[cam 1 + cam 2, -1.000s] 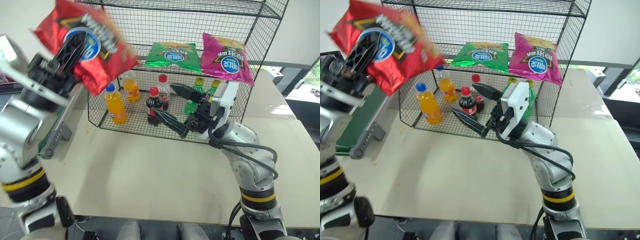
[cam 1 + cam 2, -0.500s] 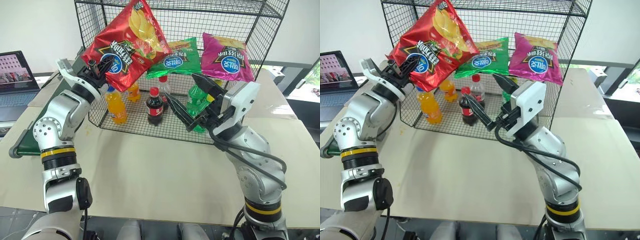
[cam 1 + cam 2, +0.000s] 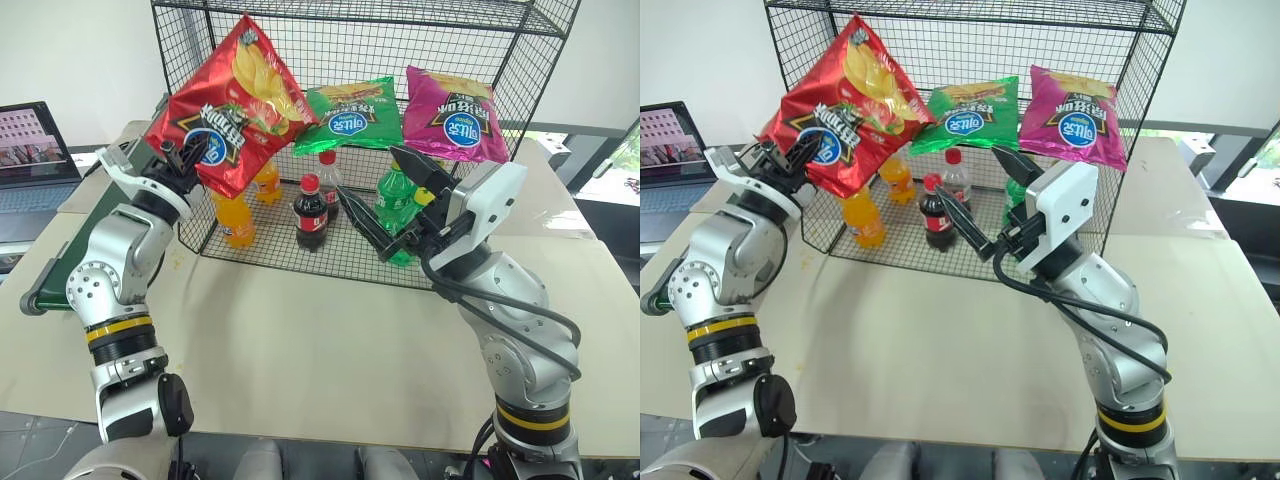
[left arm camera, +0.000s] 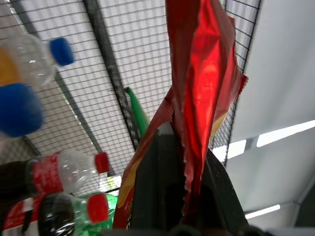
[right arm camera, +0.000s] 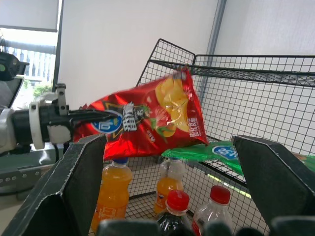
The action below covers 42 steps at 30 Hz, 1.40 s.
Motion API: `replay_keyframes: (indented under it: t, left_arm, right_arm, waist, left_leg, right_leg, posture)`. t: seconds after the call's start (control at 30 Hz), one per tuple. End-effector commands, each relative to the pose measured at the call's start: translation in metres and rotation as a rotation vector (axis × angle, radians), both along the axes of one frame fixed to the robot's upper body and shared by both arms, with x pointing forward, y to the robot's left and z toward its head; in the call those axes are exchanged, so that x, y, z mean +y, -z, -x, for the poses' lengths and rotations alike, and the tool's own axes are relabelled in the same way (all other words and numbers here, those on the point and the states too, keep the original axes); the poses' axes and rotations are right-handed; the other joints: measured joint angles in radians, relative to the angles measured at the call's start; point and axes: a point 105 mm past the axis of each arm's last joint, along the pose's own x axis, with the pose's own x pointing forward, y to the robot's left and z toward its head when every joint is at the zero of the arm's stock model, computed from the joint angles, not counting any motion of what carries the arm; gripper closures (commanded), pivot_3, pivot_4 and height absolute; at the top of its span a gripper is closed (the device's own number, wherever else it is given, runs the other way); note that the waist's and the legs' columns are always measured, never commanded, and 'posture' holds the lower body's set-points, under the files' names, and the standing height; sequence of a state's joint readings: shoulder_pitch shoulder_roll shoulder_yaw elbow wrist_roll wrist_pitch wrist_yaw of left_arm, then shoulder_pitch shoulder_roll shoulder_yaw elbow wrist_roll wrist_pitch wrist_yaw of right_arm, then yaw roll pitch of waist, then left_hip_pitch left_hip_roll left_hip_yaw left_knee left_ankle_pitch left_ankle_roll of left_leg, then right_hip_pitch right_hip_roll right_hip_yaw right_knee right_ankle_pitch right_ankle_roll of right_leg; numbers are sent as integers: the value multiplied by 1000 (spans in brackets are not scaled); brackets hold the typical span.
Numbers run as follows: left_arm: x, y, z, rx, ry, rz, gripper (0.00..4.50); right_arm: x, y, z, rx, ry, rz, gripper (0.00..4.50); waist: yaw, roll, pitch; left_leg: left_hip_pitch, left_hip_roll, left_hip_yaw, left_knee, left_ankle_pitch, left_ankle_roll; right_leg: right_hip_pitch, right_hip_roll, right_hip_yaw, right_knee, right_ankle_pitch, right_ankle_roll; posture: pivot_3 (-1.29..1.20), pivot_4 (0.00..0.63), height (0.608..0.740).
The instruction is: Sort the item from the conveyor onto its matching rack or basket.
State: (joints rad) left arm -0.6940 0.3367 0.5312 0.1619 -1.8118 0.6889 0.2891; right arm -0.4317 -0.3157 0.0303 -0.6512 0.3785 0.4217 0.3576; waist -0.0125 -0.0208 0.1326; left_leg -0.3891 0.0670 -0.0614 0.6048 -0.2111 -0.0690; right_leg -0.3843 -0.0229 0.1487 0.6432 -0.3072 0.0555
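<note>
Left gripper [image 3: 180, 160], clamped on the red chip bag [image 3: 228, 105], holds it before the rack [image 3: 540, 60]. Pickup from the conveyor [image 3: 60, 262] is done; placement beside the green bag [image 3: 348, 108] remains.

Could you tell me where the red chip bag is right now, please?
In the head views, the red chip bag is held up by the left end effector at the rack's front left corner, beside the green chip bag.

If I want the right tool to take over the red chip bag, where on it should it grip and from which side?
Grip the free upper edge of the red chip bag, coming from the robot's right. The left tool is shut on its lower end near the blue logo, so the bag stands tilted with its top seam clear in front of the rack. The right tool is open, probably wide enough for the flat seam.
</note>
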Motion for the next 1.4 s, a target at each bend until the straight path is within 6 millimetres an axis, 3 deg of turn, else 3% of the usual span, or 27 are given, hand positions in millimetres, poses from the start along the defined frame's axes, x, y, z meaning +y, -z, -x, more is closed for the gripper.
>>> replay_keyframes:
  t: [0.03,0.23,0.6,0.93,1.03,1.33,1.4]
  left_arm:
    - [3,-24,2,-70,-32,48,4463]
    - [-6,-26,-1,-76,-24,64,4463]
    - [-15,-53,-45,-75,-163,193,4463]
    - [-19,-55,-61,-55,-236,234,4463]
    - [-25,-57,-56,-85,-201,249,3687]
    - [-31,-61,-37,-140,-142,162,85]
    - [-30,-58,-29,-140,-139,108,85]
  right_arm:
    - [1,-12,10,-56,-21,-5,0]
    - [0,-17,9,-77,-9,-1,0]
    - [1,-48,6,-219,46,-4,0]
    - [1,-47,4,-216,39,9,0]
    - [1,-44,3,-202,39,10,0]
    - [3,-40,2,-183,26,4,0]
    - [3,-38,1,-176,24,6,0]
  waist:
    - [1,0,0]
    - [-1,0,0]
    - [0,0,0]
    - [-1,-1,0]
    - [-1,-1,0]
    - [-1,-1,0]
    - [-4,-1,0]
  left_leg:
    - [0,0,0,0,0,0]
    - [0,0,0,0,0,0]
    - [0,-1,0,0,0,0]
    - [-1,-1,0,0,0,0]
    - [-1,-1,0,0,0,0]
    - [0,-1,0,0,0,0]
    - [0,0,0,0,0,0]
  right_leg:
    - [0,0,0,0,0,0]
    - [1,0,0,0,0,0]
    - [1,0,0,-3,1,1]
    - [1,0,0,-3,1,1]
    - [1,0,0,-3,1,1]
    - [1,0,0,-3,1,1]
    - [1,0,0,-2,1,1]
  posture:
    - [0,150,740]
    - [0,150,740]
    - [0,150,740]
    - [0,150,740]
    - [0,150,740]
    - [0,150,740]
    - [0,150,740]
